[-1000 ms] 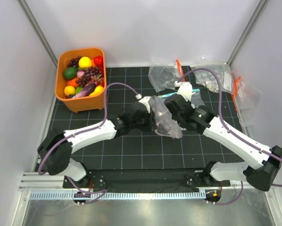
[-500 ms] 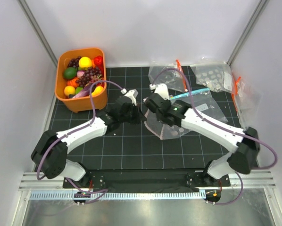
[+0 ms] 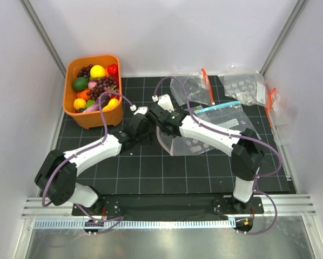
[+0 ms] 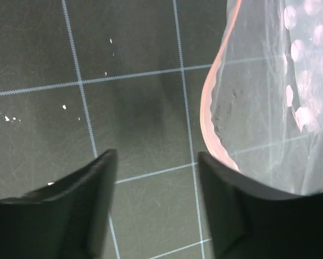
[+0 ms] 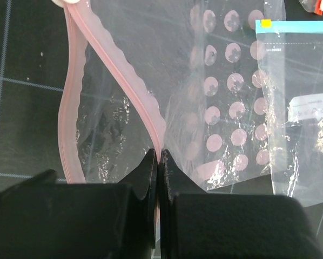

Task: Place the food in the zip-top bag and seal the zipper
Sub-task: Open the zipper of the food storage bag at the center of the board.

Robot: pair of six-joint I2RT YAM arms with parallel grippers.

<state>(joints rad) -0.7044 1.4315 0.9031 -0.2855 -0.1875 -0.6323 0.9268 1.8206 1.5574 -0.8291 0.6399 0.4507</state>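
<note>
Arms swung left, dragging zip-top bag (image 5: pixel 110 129); left tool (image 4: pixel 156 162) released, empty; right tool (image 5: pixel 159 162) clenched on zipper (image 5: pixel 69 124). Should hold mouth open for food (image 3: pixel 95 86).

The right claw (image 5: pixel 159 161) pinches the wavy pink zipper (image 5: pixel 130 81).

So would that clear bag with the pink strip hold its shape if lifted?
Probably not: the zip-top bag is thin, wrinkled film, and its zipper bends in waves where the right tool pinches it. It likely weighs little, and its glossy surface could slide on the mat.
</note>
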